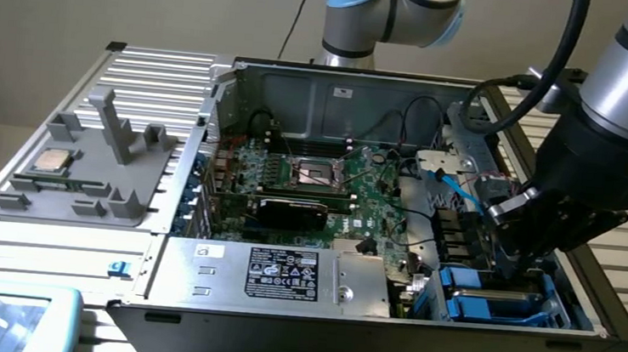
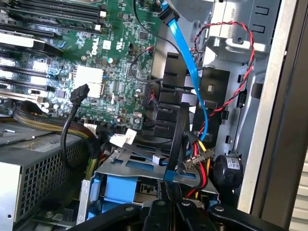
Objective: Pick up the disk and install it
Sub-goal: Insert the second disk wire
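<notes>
The black claw (image 1: 530, 246) on the silver and black robot arm (image 1: 627, 109) reaches down into the open black and grey computer case (image 1: 393, 319), at about four o'clock of the case's interior in the exterior view. It hangs directly over the drive bay with blue plastic rails (image 1: 497, 299). In the wrist view the claw (image 2: 168, 211) shows as dark linkage close above that bay (image 2: 120, 185); its fingers are together.

I cannot make out the disk itself with certainty; the blue-railed bay beneath the claw is where blue rails appear, and a grey metal frame sits around them.

A bright blue flat data cable (image 2: 192, 82) runs down past black plastic brackets towards the bay, beside a bundle of red, yellow and black wires (image 2: 197, 163). The green motherboard (image 1: 326, 177) fills the case's centre, and a large silver box with a black label (image 1: 271, 275) lies at six o'clock of it.

At nine o'clock of the case, on the slatted metal counter (image 1: 153, 68), a grey plastic fixture tray (image 1: 86, 182) carries a small square silver chip (image 1: 56, 159).
</notes>
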You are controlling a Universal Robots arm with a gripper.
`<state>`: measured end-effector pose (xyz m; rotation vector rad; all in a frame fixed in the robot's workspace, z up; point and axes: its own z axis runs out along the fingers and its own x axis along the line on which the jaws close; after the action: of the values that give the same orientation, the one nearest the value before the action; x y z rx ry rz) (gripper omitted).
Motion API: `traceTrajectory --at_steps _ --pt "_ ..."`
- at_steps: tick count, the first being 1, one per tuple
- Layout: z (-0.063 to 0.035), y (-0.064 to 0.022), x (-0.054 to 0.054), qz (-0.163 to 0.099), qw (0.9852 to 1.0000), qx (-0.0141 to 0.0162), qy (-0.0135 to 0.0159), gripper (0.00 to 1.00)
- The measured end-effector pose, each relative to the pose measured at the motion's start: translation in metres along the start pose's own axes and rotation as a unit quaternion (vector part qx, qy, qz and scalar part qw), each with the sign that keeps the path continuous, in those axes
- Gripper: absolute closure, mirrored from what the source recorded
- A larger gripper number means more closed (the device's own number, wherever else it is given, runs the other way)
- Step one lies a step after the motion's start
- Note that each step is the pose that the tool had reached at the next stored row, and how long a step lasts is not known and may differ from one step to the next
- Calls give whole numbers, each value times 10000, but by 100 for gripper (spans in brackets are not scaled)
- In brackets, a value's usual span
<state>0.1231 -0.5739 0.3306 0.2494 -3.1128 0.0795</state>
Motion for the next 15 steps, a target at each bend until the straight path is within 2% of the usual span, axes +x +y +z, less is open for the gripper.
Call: traceTrajectory --at_steps 1,2,4,8,9,10,13,15 --pt "-5 2 0 -5 10000 6 1 89" --pt "-26 -12 3 -6 10000 27 6 89" --pt "-18 -8 2 -8 10000 13 13 89" --pt "-56 -11 1 -11 10000 -49 46 89" --pt "-83 -13 3 -11 10000 -56 59 89" --pt "-119 -17 6 -9 10000 -56 71 89" --pt "-253 -25 -3 -14 10000 -49 85 89" --pt "-280 -33 -38 -21 9999 -50 108 89"
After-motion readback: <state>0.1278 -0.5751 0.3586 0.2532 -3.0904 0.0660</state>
